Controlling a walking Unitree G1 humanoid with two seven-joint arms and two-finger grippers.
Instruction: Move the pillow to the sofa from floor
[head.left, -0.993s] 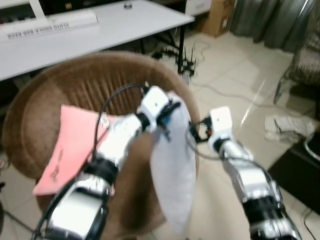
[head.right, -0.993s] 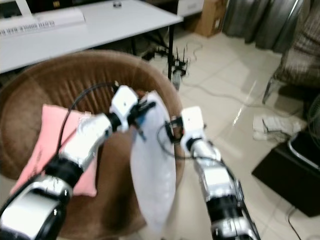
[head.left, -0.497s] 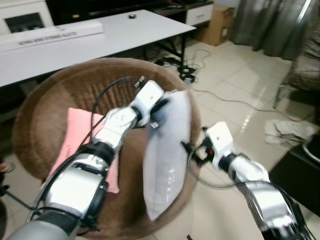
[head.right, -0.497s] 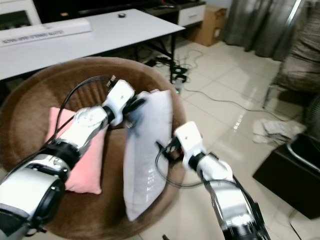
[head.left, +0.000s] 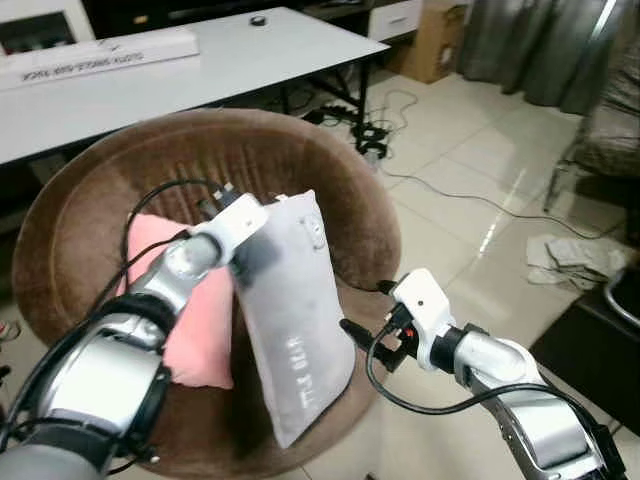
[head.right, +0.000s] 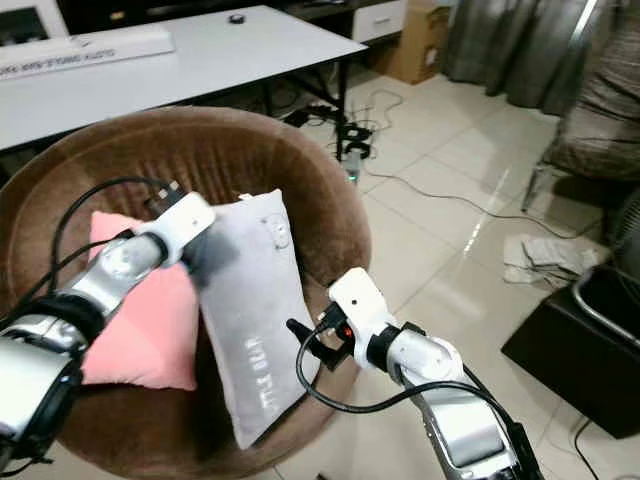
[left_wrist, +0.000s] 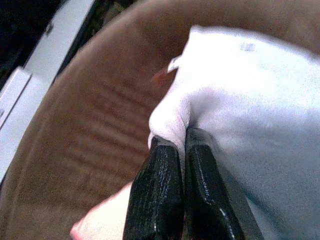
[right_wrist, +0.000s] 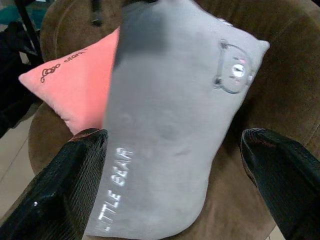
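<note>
A grey pillow (head.left: 290, 310) with "LITTLE BEAR" lettering stands tilted in the round brown chair (head.left: 350, 180), leaning on a pink pillow (head.left: 185, 320). My left gripper (left_wrist: 184, 142) is shut on the grey pillow's (left_wrist: 250, 100) upper corner, pinching a fold of fabric. Just right of the grey pillow's lower edge, my right gripper (head.left: 365, 325) is open and not touching it. In the right wrist view its two fingers (right_wrist: 65, 185) spread wide on either side of the pillow (right_wrist: 170, 125).
A white table (head.left: 200, 70) stands behind the chair, with cables (head.left: 390, 110) on the tiled floor beside it. A crumpled cloth (head.left: 575, 255) and a black box (head.left: 600, 340) lie to the right. A cardboard box (head.left: 440, 40) sits further back.
The grey pillow has come down from hanging in the air to rest in the chair against the pink pillow. My left arm moved left and down with it; my right gripper drew back from it.
</note>
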